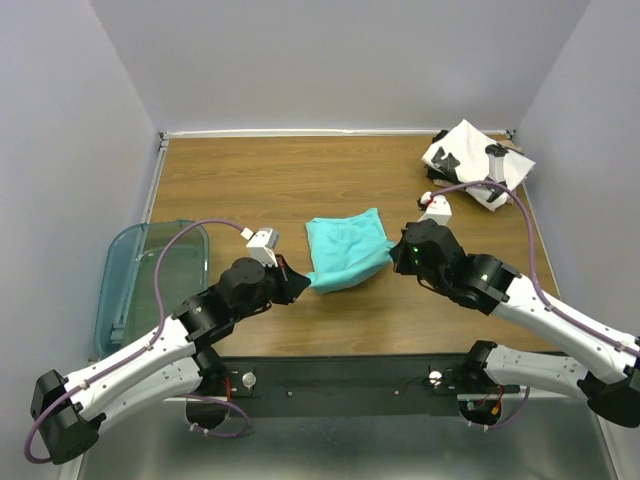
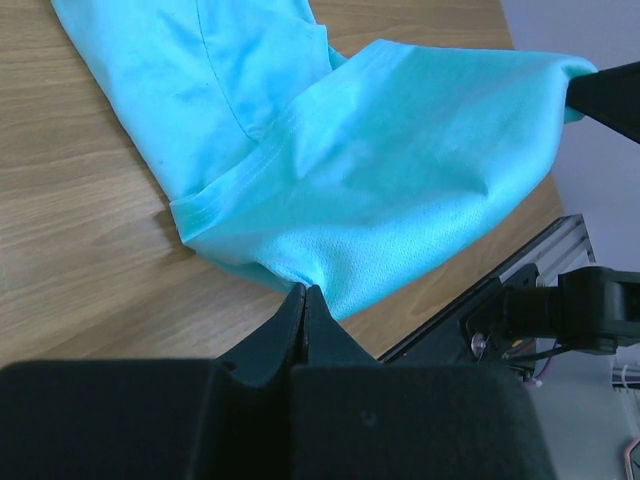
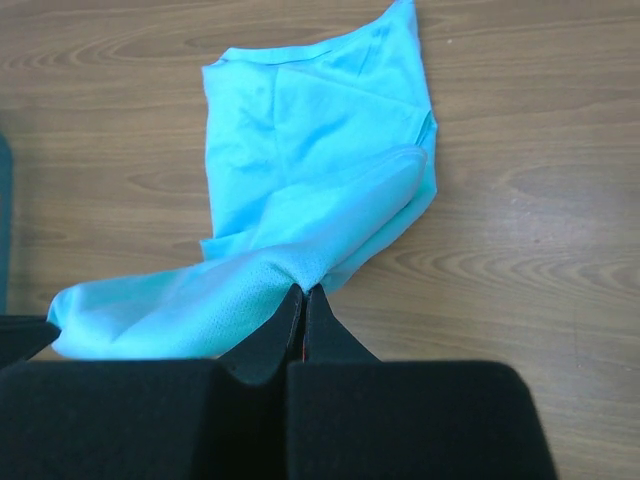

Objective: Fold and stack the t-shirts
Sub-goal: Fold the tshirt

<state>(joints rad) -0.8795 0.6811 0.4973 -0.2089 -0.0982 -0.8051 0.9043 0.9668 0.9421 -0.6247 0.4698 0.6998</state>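
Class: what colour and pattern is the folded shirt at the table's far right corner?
Folded shirt: white with black blotches; top external view.

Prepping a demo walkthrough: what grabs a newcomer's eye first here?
The teal t-shirt in the middle of the table, its near edge stretched between both arms: left fingers pinch one end, right fingers the other. Next, the folded white black-printed shirt at the far right corner, and the translucent teal bin at the left edge.
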